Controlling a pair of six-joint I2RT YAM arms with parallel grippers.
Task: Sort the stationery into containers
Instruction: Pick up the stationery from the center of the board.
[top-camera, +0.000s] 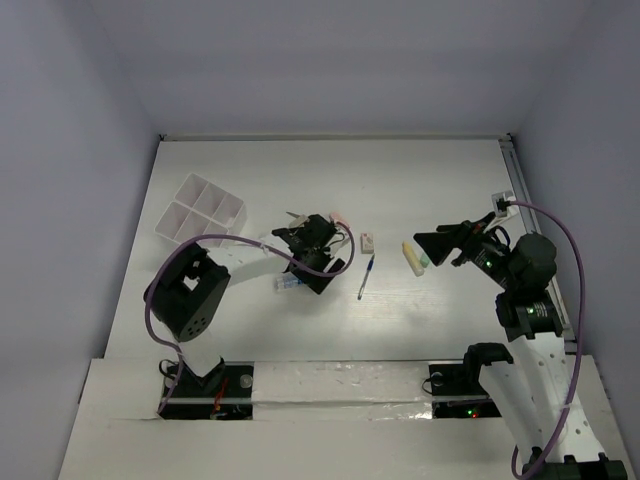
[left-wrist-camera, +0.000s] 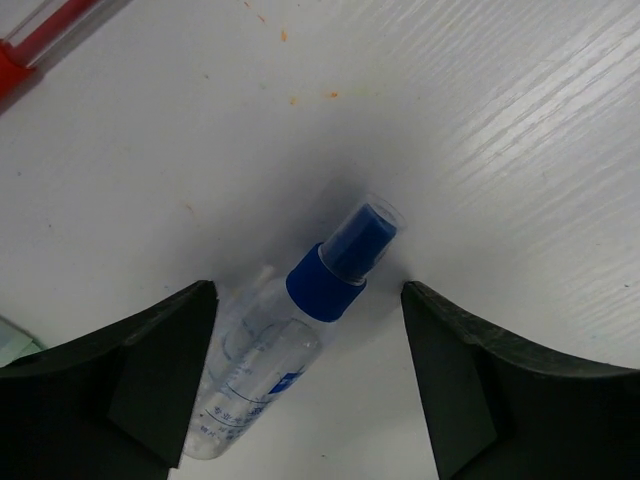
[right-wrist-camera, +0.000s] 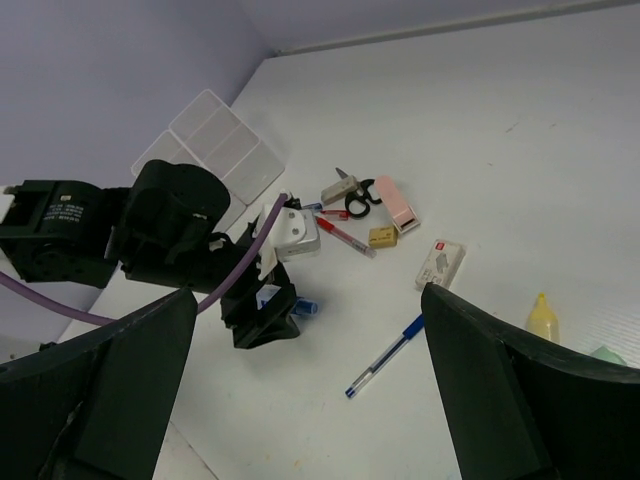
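Observation:
A small clear bottle with a blue cap and blue label (left-wrist-camera: 262, 372) lies on the table between the fingers of my left gripper (left-wrist-camera: 308, 295). The jaws stand apart around it, the left finger (left-wrist-camera: 150, 370) close against the bottle and a gap on the right. From above, this gripper (top-camera: 312, 276) points down at the bottle (top-camera: 287, 284). The white organiser box (top-camera: 205, 210) stands to the left of it. A blue pen (top-camera: 366, 277), white eraser (top-camera: 368, 241) and pale marker (top-camera: 412, 258) lie mid-table. My right gripper (top-camera: 425, 243) hovers open and holds nothing.
Behind the left gripper lie the black-handled scissors (right-wrist-camera: 355, 190), a pink eraser (right-wrist-camera: 397, 203), a red pen (right-wrist-camera: 345, 235) and a tan eraser (right-wrist-camera: 383, 237). A pale green item (right-wrist-camera: 605, 355) lies by the yellow-tipped marker (right-wrist-camera: 542, 318). Walls close the table's back and sides.

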